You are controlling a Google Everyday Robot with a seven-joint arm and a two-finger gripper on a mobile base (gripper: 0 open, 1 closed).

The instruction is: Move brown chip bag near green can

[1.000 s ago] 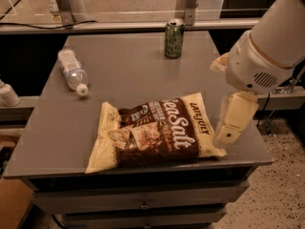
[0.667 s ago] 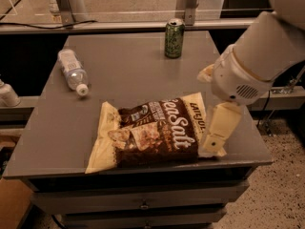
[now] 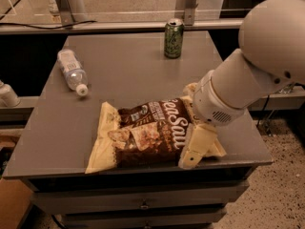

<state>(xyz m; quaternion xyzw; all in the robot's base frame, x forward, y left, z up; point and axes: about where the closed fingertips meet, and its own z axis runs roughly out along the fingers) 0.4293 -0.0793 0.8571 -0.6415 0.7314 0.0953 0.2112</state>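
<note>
Under the gripper [image 3: 193, 152] lies the right end of the brown chip bag [image 3: 143, 137]; the claw sits low there, probably to take that end for a drag. It is open, not yet gripping. Bag: flat, crinkled, dark middle, pale yellow ends. Green can [image 3: 173, 38]: upright, well beyond the gripper.

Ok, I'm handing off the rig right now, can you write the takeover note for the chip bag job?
Gripper: low over the right end of the brown chip bag.
Bag: flat at the front of the grey table.
Green can: upright at the back edge, apart from the bag.
Plastic bottle: on its side, back left.
Done: arm at the bag.
Left: make the grasp, carry the bag beside the can.
</note>
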